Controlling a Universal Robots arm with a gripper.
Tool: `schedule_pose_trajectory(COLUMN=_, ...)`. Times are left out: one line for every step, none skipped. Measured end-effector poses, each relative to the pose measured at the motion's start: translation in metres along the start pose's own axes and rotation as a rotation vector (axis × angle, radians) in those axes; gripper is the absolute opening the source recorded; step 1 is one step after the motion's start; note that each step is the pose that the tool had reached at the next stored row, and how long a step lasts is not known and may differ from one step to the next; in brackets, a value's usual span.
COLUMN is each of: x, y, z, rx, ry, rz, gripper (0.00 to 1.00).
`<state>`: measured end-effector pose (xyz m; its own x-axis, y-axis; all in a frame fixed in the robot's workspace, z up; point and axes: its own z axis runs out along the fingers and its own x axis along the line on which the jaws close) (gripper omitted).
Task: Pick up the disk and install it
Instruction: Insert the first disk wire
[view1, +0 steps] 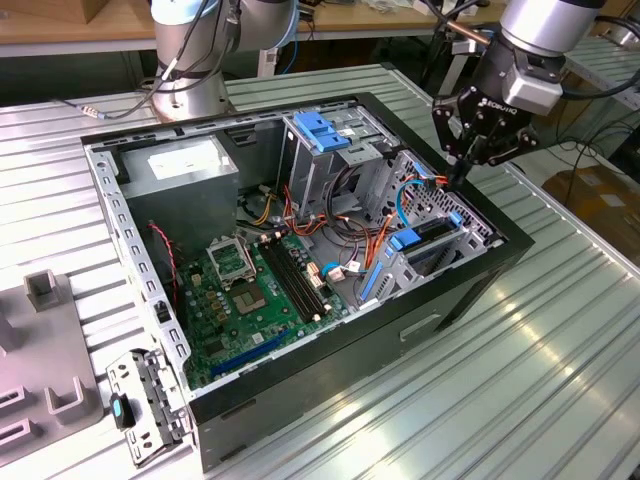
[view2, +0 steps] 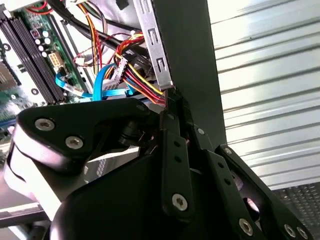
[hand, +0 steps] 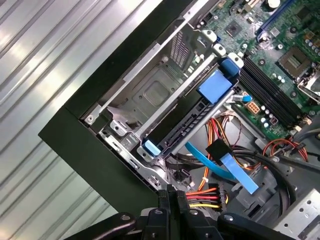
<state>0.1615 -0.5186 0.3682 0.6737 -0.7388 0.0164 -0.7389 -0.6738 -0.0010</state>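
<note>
**Claw at the drive-bay corner, fingers nearly together, wires seemingly held**

**Claw** (view1: 462, 172): one. It hangs over a corner of the open computer case (view1: 300, 380). In both wrist views the two fingers are nearly closed, seemingly with wires between them.

**Disk** (hand: 186, 122): one. I judge it to be the slab seen edge-on in the black bracket with blue ends. It sits in the bay just below and inward of the claw, apart from it. The label is hidden, so this identification is tentative, and whether the disk is fully home cannot be told.

**Wire bundle** (hand: 202, 192): one, of red, yellow and black wires, seemingly held in the claw tips. Blue flat cables run just past it, and their number is unclear.

**Drive cage** (view1: 320, 135): one, with a blue top, further inward from the claw.

**Power-supply box** (view1: 180, 165): one, well apart from the claw at the far corner.

**Motherboard** (view1: 250, 290): one, on the case floor well below the claw.

**Loose metal plate** (view1: 140, 410): one, on the worktop (view1: 540, 380), well apart from the claw.

**Risks, as judged:**
- The claw tips seem to hold wires of the bundle, so a sideways or downward move could pull out a plug.
- The case's metal rim is just beside the fingers, so a slightly wrong path could strike it.
- A disk that is not latched could slide in the bay if nudged.
</note>
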Motion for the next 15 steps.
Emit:
schedule_pose_trajectory(x=0.0, y=0.0, z=0.0, rx=-0.0003, ry=0.0, rz=0.015, gripper=0.17)
schedule_pose_trajectory(x=0.0, y=0.0, z=0.0, rx=-0.0007, ry=0.0001, rz=0.038, gripper=0.17)
schedule_pose_trajectory(x=0.0, y=0.0, z=0.0, rx=-0.0008, ry=0.0, rz=0.05, gripper=0.17)
schedule_pose_trajectory(x=0.0, y=0.0, z=0.0, rx=-0.0009, ry=0.0001, rz=0.056, gripper=0.17)
schedule_pose_trajectory(x=-0.0002, y=0.0002, z=0.0, rx=-0.001, ry=0.0, rz=0.06, gripper=0.17)
schedule_pose_trajectory(x=-0.0007, y=0.0008, z=0.0, rx=-0.0011, ry=0.0001, rz=0.062, gripper=0.17)
schedule_pose_trajectory(x=-0.0017, y=0.0022, z=0.0, rx=-0.001, ry=0.0001, rz=0.063, gripper=0.17)
schedule_pose_trajectory(x=-0.0023, y=0.0032, z=0.0, rx=-0.0011, ry=0.0001, rz=0.063, gripper=0.17)
schedule_pose_trajectory(x=-0.0036, y=0.0049, z=-0.0001, rx=-0.0011, ry=0.0001, rz=0.063, gripper=0.17)
schedule_pose_trajectory(x=-0.0045, y=0.006, z=-0.0001, rx=-0.0012, ry=0.0002, rz=0.07, gripper=0.17)
schedule_pose_trajectory(x=-0.0045, y=0.006, z=0.0, rx=-0.0016, ry=0.0001, rz=0.096, gripper=0.17)
schedule_pose_trajectory(x=-0.0045, y=0.006, z=0.0001, rx=-0.0018, ry=0.0001, rz=0.114, gripper=0.17)
schedule_pose_trajectory(x=-0.0045, y=0.006, z=0.0001, rx=-0.0022, ry=0.0002, rz=0.129, gripper=0.17)
schedule_pose_trajectory(x=-0.0046, y=0.006, z=0.0002, rx=-0.0025, ry=0.0002, rz=0.153, gripper=0.17)
schedule_pose_trajectory(x=-0.0046, y=0.006, z=0.0001, rx=-0.0028, ry=0.0003, rz=0.164, gripper=0.17)
